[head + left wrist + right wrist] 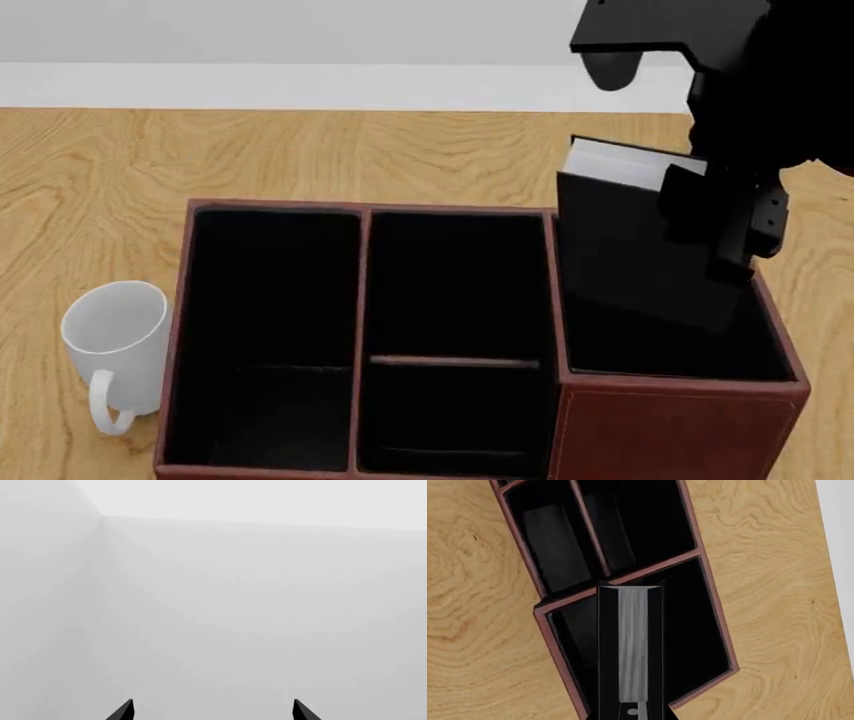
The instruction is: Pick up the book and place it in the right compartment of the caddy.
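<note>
Right gripper (pixel 721 225) pinches the tilted book (pixel 634 250) over the right compartment (pixel 767 350); I'd straighten it, then lower gently; left gripper (pixel 212 711) gapes empty

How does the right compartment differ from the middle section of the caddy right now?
The right compartment has the book tilted into it, held by the right pincer; the middle section holds nothing visible. The right compartment's walls rise higher than the middle section's. The middle section is split by a crossbar; the right compartment is undivided. Both are black-lined with reddish-brown rims.
</note>
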You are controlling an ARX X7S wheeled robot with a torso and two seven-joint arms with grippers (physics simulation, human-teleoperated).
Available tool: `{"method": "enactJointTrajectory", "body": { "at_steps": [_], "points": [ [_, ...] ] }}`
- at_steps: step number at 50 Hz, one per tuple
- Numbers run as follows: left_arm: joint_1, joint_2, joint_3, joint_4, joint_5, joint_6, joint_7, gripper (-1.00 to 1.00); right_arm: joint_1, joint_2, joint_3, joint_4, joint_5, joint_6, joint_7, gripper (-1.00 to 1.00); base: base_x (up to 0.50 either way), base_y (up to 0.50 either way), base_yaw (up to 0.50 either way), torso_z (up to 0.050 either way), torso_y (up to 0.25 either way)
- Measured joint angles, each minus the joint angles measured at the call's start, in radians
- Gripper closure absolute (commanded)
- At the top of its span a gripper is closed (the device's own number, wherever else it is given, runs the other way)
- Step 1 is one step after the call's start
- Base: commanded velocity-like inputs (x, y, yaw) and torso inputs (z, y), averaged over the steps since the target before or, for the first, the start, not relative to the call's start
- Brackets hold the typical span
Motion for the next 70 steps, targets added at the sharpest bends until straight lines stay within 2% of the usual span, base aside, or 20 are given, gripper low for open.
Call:
{"method": "enactJointTrajectory", "body": {
  "at_steps": [40, 56, 70],
  "points": [
    [-0.003, 0.01, 0.079, -0.039, 0.076, 0.027, 0.022, -1.0, -0.123, 0.01, 0.006, 0.062, -0.003, -0.052, 0.075, 1.0, 0.0, 0.0, 0.0, 0.0, 0.001],
    [-0.003, 0.018, 0.117, -0.063, 0.12, 0.04, 0.036, -1.0, -0.198, -0.036, 0.014, 0.21, -0.02, -0.157, 0.097, 1.0, 0.0, 0.0, 0.0, 0.001, 0.001],
    [-0.002, 0.017, 0.134, -0.073, 0.135, 0.043, 0.036, -1.0, -0.278, -0.122, 0.021, 0.437, -0.042, -0.297, 0.101, 1.0, 0.0, 0.0, 0.0, 0.0, 0.001]
  ]
}}
